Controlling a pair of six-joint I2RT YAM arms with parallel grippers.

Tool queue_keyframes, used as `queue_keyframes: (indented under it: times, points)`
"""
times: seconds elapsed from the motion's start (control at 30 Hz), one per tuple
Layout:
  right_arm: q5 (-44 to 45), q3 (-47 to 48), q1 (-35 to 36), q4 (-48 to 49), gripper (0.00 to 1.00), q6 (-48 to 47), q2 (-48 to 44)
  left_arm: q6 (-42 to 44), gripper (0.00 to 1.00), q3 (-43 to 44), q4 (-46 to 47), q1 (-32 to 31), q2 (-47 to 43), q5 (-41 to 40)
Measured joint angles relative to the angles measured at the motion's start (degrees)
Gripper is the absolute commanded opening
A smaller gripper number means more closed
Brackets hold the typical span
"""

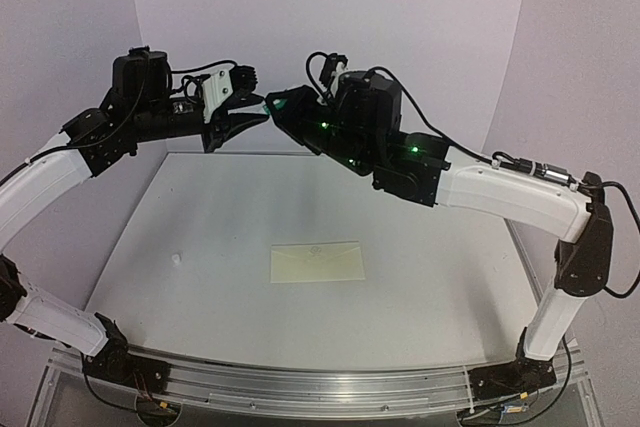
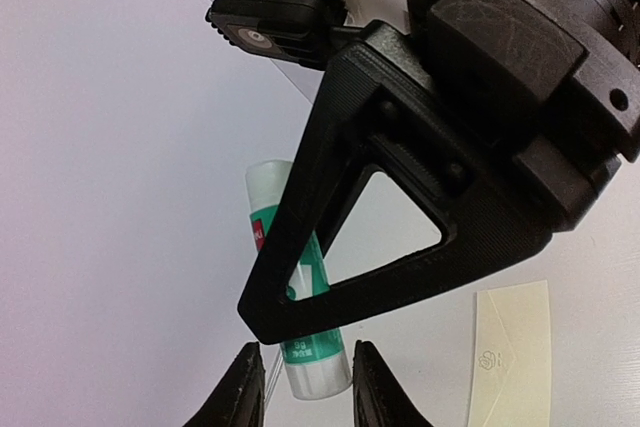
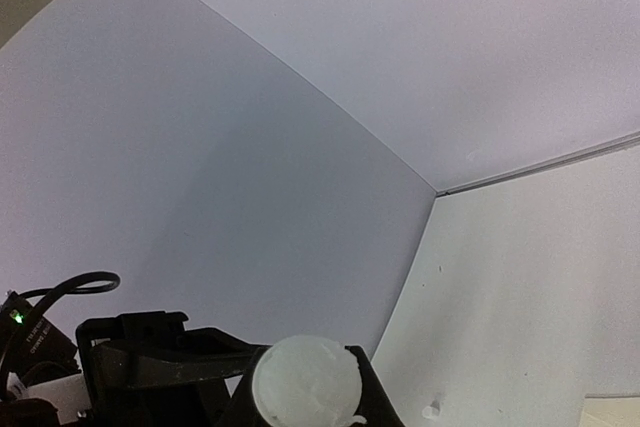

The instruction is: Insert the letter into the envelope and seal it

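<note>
The envelope (image 1: 318,263) lies flat on the table's middle, pale cream, flap side up with a small embossed mark; it also shows in the left wrist view (image 2: 510,357). The letter is not in view. Both arms are raised and meet high over the table's far edge. My right gripper (image 1: 283,110) is shut on a green-and-white glue stick (image 2: 315,362), whose round white end faces the right wrist camera (image 3: 305,385). My left gripper (image 2: 308,394) has its fingers apart on either side of the stick's white end, with a gap on one side.
A small white bit (image 1: 177,259) lies on the table at the left, also seen in the right wrist view (image 3: 430,410). The white table (image 1: 200,207) is backed by pale walls. The arm bases stand at the near edge.
</note>
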Motion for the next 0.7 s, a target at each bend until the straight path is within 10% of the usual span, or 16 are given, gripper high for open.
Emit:
queue_keyframes:
  times: [0.57, 0.7]
  points:
    - [-0.3, -0.1, 0.0, 1.6, 0.0, 0.0, 0.0, -0.3, 0.21, 0.1, -0.3, 0.0, 0.7, -0.6]
    - [-0.2, -0.1, 0.0, 2.0, 0.0, 0.0, 0.0, -0.4, 0.05, 0.5, -0.5, 0.0, 0.7, -0.7]
